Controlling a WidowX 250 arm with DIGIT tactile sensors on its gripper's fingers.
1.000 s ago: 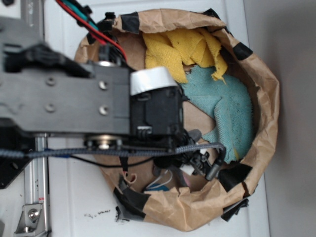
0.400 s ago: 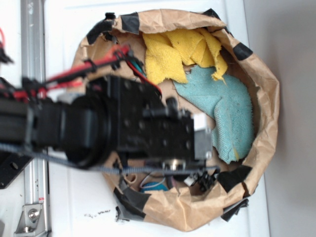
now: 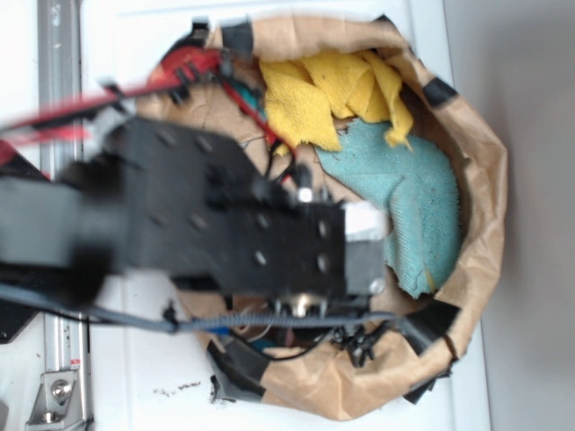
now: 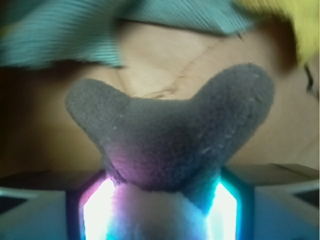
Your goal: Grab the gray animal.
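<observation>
The gray animal [image 4: 170, 135] fills the wrist view: two wide gray ears spread up over a pale cream face between the lit pads. My gripper [image 4: 160, 212] is shut on it, one pad against each side of its head. Behind it is the brown floor of the paper bag [image 4: 165, 65]. In the exterior view my black arm [image 3: 225, 224] reaches over the bag's lower left and hides both the gripper's fingers and the animal.
The brown paper bag [image 3: 485, 180] with black tape on its rim holds a teal cloth [image 3: 409, 206] and a yellow cloth [image 3: 323, 90]; both show at the top of the wrist view, teal [image 4: 60, 35] and yellow [image 4: 295, 25]. A metal rail [image 3: 58, 72] runs along the left.
My arm has swung and turned over the bag's lower left and is now blurred with motion. The blue and white item at the bag's bottom is now mostly covered.
</observation>
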